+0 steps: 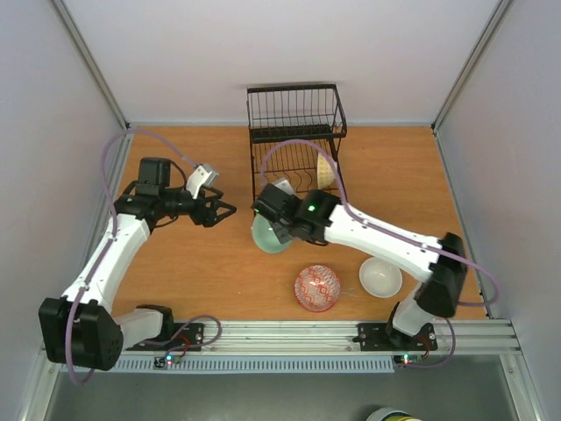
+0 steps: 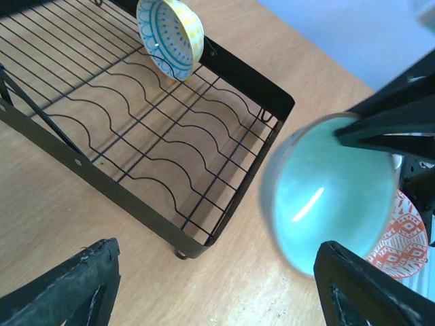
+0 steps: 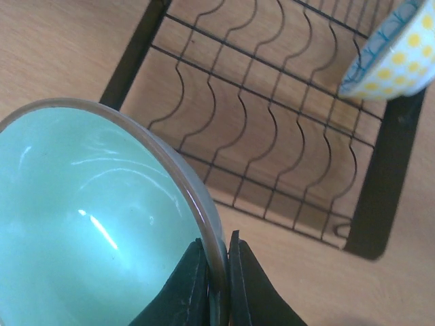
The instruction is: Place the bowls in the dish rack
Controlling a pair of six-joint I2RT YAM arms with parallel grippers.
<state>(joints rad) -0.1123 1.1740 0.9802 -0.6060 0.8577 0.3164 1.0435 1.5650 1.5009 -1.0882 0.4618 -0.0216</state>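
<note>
Right gripper clamped on rim of pale green bowl.
Dish rack at upper centre; left gripper spread, empty.

The top view looks steeply down from above and behind the arm bases at 6 o'clock. It takes in the whole table, with the rack at 12. The left wrist view looks down across the rack from nearby. The right wrist view sits closest, the green bowl filling its 8 o'clock corner. All three share the rack, the green bowl and the blue-and-yellow bowl.
</note>
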